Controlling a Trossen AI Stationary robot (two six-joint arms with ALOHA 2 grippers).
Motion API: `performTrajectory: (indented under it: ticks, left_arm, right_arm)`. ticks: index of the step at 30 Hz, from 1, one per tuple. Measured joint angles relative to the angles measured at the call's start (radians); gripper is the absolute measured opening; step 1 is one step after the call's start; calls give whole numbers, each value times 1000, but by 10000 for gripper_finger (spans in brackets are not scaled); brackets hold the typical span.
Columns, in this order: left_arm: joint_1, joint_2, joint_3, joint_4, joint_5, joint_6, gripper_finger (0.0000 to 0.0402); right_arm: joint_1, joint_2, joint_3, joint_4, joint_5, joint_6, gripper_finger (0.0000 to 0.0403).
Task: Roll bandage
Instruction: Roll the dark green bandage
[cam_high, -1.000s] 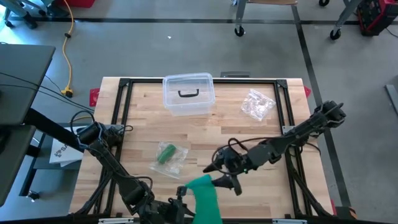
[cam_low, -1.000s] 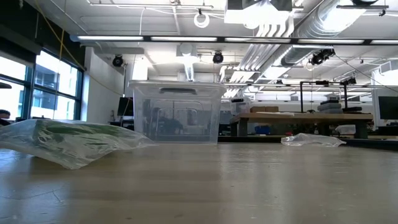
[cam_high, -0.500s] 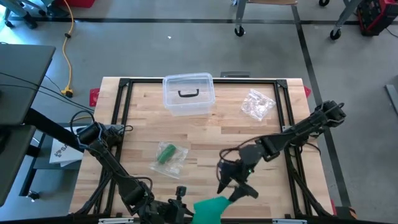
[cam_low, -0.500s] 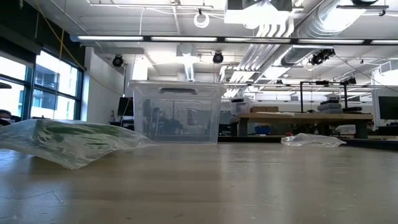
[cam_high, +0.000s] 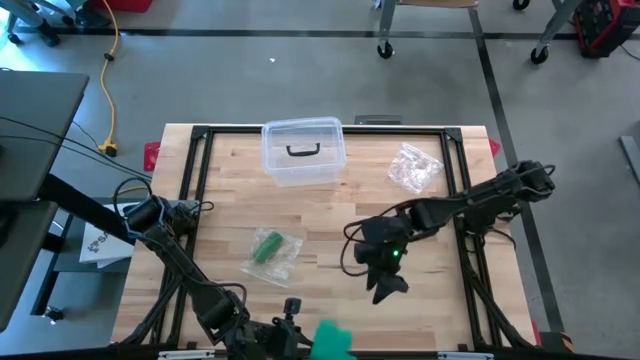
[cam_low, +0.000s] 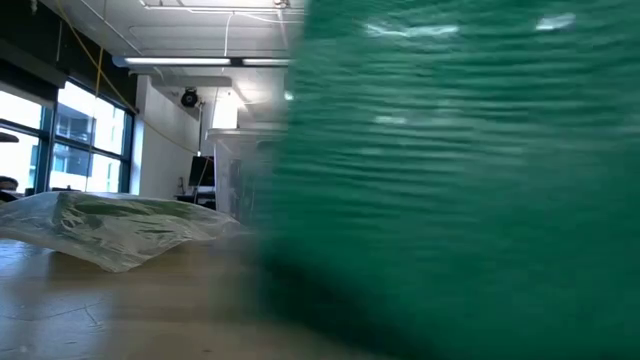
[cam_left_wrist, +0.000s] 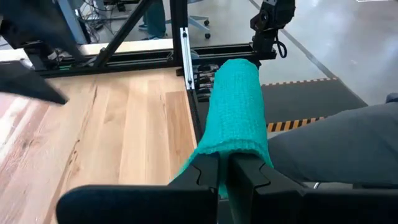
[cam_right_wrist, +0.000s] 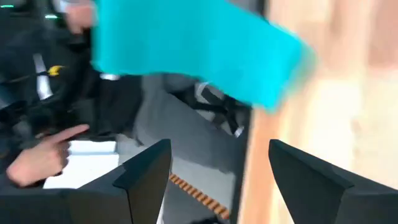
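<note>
Since a second ago our right gripper (cam_high: 385, 290) swung lower beside the green bandage (cam_high: 333, 340), fingers spread. Our left gripper (cam_left_wrist: 224, 177) pinches the bandage's end, anchoring it for rolling.

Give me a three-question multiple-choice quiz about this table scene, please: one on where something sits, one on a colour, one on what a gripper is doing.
1. Where is the clear lidded box?
A. At the table's far edge
B. On the floor
C. In the right gripper

2. What colour is the bandage?
A. White
B. Teal green
C. Red

3. What is the left gripper doing?
A. Standing open over bare wood
B. Holding a cup
C. Shut on the bandage

Answers:
1 A, the high view shows it at the far edge.
2 B, teal in both wrist views.
3 C, its fingers pinch the bandage's end, while the right gripper is open.
</note>
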Motion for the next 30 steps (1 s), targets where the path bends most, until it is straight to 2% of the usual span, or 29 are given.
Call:
performTrajectory:
  ticks: [2, 4, 6, 10, 13, 18, 21, 24, 30]
  left_arm:
    - [0, 0, 0, 1, 0, 0, 5]
    - [0, 1, 0, 13, -1, 1, 5]
    - [0, 1, 0, 34, -26, 19, 5]
    - [-1, 1, 0, 86, -102, 84, 5]
    - [1, 1, 0, 115, -171, 115, 5]
    - [28, 1, 0, 171, -243, 163, 5]
    - [55, 1, 0, 167, -253, 167, 5]
    - [88, 1, 0, 163, -254, 156, 5]
    - [163, 1, -46, 165, -254, 91, 5]
  right_arm:
    - [-13, -3, 0, -91, 86, -26, 264]
    - [0, -9, 0, -178, 253, -113, 264]
    - [52, -18, 0, -239, 426, -201, 264]
    - [211, -39, 0, -261, 691, -280, 264]
    - [350, -40, 0, -262, 862, -252, 264]
    - [583, -26, 0, -248, 1106, -69, 264]
    - [690, 15, 0, -200, 1179, 1, 264]
    - [758, 108, 0, -132, 1182, -36, 264]
    - [752, 309, -1, 91, 1247, -110, 261]
